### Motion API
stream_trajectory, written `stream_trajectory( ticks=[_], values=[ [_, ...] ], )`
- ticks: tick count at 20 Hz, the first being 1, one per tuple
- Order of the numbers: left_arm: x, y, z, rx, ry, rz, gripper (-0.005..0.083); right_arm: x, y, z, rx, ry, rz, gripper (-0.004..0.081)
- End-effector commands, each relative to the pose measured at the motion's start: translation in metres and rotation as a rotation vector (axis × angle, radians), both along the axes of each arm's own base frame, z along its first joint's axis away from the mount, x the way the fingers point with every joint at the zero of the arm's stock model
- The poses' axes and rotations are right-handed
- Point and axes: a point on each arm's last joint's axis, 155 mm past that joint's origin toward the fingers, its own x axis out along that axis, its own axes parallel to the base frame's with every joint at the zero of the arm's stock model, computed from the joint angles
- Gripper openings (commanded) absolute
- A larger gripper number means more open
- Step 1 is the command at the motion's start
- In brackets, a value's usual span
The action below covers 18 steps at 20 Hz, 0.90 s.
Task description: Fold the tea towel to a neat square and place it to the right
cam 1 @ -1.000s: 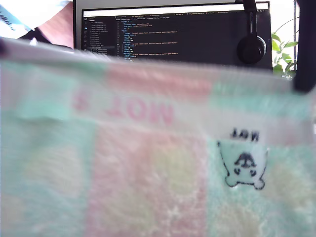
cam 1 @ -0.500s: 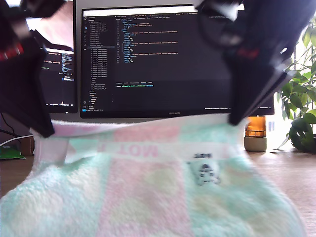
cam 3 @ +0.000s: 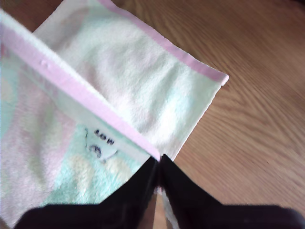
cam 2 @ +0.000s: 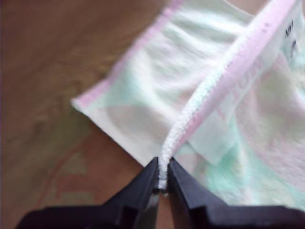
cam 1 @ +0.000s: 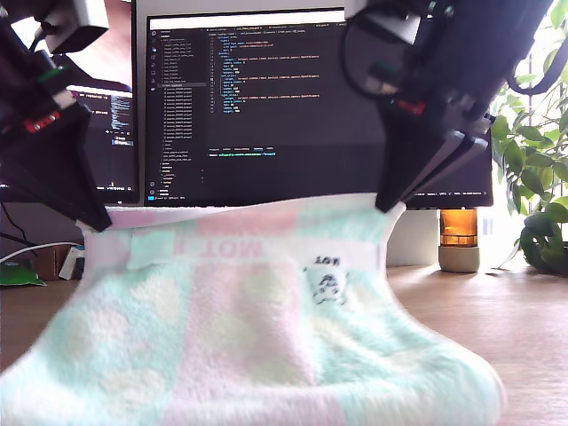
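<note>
CHANGE: towel's held edge now lower than a second ago, screen behind uncovered | ITEM: tea towel (cam 1: 257, 337), soft, light, limp terry; sags between its held corners, lower part draped on the table (cam 1: 524, 302) | HOLD: by corners | my first gripper (cam 2: 162, 183) pinched on one corner; my second gripper (cam 3: 159, 167) pinched on the other.

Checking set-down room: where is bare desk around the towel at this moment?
Bare wooden desk shows between the tea towel and the amber jar and plant, on the exterior view's right. A smaller patch lies beside the white cable. The middle is crowded: towel hung from my first tool and second tool.
</note>
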Motion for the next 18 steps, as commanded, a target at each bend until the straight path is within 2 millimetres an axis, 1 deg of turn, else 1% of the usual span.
stream_trajectory(
  ticks=[1, 4, 7, 8, 13, 15, 18],
  values=[
    [0.005, 0.006, -0.013, 0.016, 0.016, 0.018, -0.0021, 0.005, -0.006, -0.017, -0.026, 0.015, -0.016, -0.0012],
    [0.009, 0.006, -0.024, 0.024, 0.041, 0.015, -0.0021, 0.013, -0.001, -0.024, -0.024, 0.007, -0.019, -0.0012],
    [0.013, 0.004, -0.039, 0.038, 0.07, 0.015, -0.0021, 0.017, -0.001, -0.033, -0.045, 0.015, -0.011, -0.0012],
    [0.016, 0.003, -0.041, 0.041, 0.065, 0.013, -0.0021, 0.021, -0.002, -0.035, -0.058, 0.0, -0.017, -0.0012],
    [0.036, 0.003, -0.041, 0.035, 0.01, 0.038, -0.0021, 0.037, -0.009, -0.041, -0.087, -0.033, -0.043, -0.0012],
    [0.041, 0.006, -0.039, 0.033, -0.005, 0.047, -0.0021, 0.04, -0.009, -0.045, -0.089, -0.032, -0.047, -0.0012],
    [0.047, 0.014, -0.038, 0.031, -0.012, 0.077, -0.0021, 0.048, -0.005, -0.045, -0.073, -0.056, -0.051, -0.0012]
  ],
)
